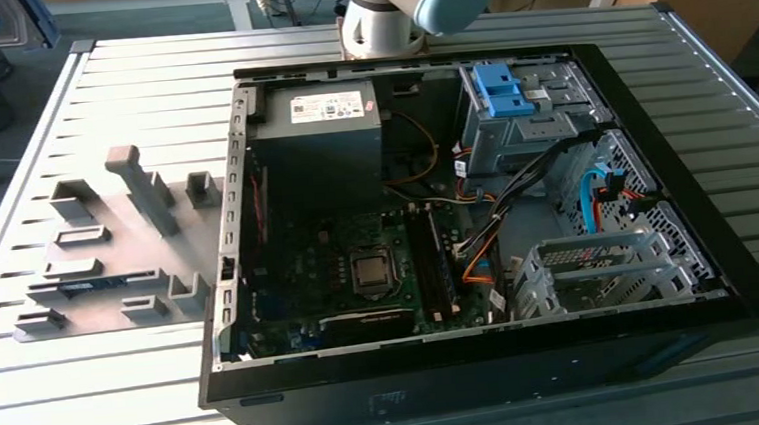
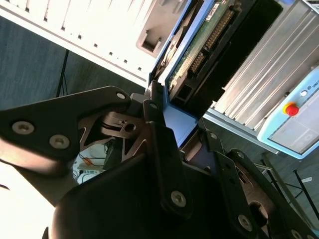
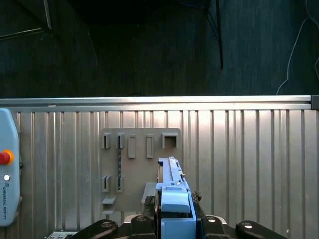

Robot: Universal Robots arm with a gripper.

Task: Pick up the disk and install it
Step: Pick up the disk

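My gripper [image 3: 174, 222] is shut on the disk [image 3: 172, 191], which stands on edge between the black fingers [image 3: 215, 222], its blue carrier frame facing the first wrist view. In the second wrist view the disk [image 2: 199, 45] shows its green circuit board and connector, with the blue frame along its edge, held between the gripper's [image 2: 182, 144] fingers [image 2: 159, 139]. The disk hangs in the air above the ribbed table [image 3: 249, 164], over the grey fixture plate [image 3: 134, 169]. In the exterior view the open computer case [image 1: 230, 183] lies on the table, with the arm's base [image 1: 386, 17] behind it.
Inside the case are a grey power-supply box [image 1: 320, 126], a drive cage with a blue latch [image 1: 498, 89], a bare metal bay [image 1: 598, 267] and loose cables [image 1: 488, 235]. The fixture plate [image 1: 114, 241] lies at the exterior view's left. A pendant with a red button [image 3: 5, 158] rests on the table.
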